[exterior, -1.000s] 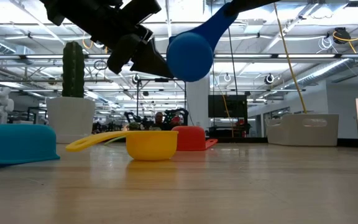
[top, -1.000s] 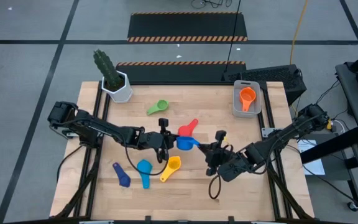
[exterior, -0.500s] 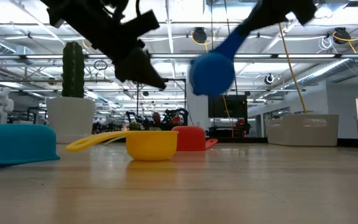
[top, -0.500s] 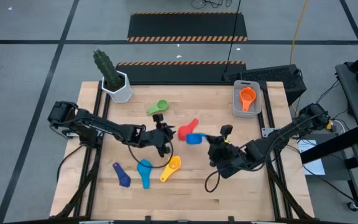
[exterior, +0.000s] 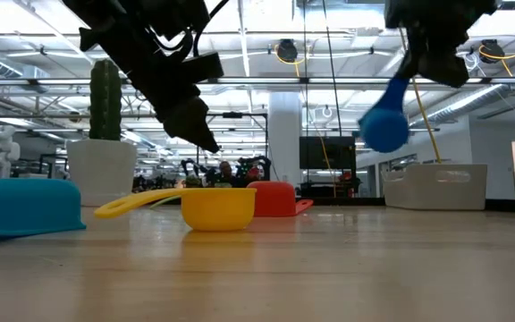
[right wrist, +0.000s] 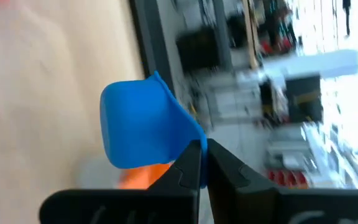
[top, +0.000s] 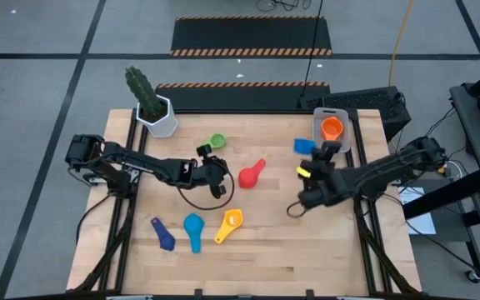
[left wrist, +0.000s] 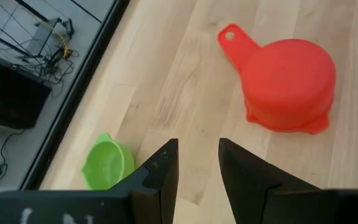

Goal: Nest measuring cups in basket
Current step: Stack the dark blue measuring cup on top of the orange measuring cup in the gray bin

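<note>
My right gripper (top: 317, 155) is shut on the blue measuring cup (top: 304, 147), which hangs in the air just left of the grey-blue basket (top: 317, 143). An orange cup (top: 332, 129) lies in the basket. My left gripper (left wrist: 197, 165) stands open and empty above the table between the green cup (left wrist: 107, 163) and the red cup (left wrist: 288, 84), which rests rim down. The yellow cup (top: 230, 223), light blue cup (top: 193, 229) and dark blue cup (top: 162, 234) lie near the front left. My right gripper pinches the blue cup's handle (right wrist: 193, 148) between its two fingers, at the end away from the bowl. The bowl (exterior: 384, 128) hangs below and ahead of the fingers, lifted well clear of the table.
A white pot with a cactus (top: 154, 112) stands at the far left corner. The basket sits at the far right edge of the wooden table (top: 290, 250). The low view shows the yellow cup (exterior: 219, 207) upright and the light blue one (exterior: 27, 204) rim down.
My right gripper has carried the blue cup from the table's middle toward the far right, up to the basket, turning as it went; the cup now hangs bowl down. My left gripper has come away from the blue cup and moved toward the far edge, near the green cup.
</note>
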Controlling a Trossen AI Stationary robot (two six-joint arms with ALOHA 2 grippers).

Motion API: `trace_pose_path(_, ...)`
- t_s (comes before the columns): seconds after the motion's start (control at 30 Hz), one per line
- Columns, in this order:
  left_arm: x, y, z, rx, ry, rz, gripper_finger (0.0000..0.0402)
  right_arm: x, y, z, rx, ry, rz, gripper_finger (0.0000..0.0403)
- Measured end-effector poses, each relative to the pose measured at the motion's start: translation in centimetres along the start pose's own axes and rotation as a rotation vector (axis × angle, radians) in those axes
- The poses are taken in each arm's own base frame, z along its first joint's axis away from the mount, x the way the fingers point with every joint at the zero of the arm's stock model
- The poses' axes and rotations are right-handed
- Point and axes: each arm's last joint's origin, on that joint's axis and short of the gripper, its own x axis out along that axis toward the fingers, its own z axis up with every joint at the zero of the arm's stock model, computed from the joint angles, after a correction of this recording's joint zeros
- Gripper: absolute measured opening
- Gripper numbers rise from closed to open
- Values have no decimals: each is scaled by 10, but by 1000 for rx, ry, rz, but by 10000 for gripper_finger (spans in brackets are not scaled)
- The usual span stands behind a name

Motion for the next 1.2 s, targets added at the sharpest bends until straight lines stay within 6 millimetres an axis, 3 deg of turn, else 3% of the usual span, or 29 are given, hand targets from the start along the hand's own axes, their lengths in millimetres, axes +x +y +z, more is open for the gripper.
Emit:
trace_pose_path(0.27,0,0,3,2,-31,-3,118,37,-15,-14,-30,219,-63,0)
trace_pose_path(0.53,0,0,6,-3,-54,-8,118,75,-12,-42,-101,443,-83,2)
trace_pose_path(0.73,1,2,7,16,-62,-3,118,94,-11,-42,-5,450,-143,3)
trace_pose_path(1.2,5,9,8,6,-66,16,118,132,7,-46,-34,461,-120,4)
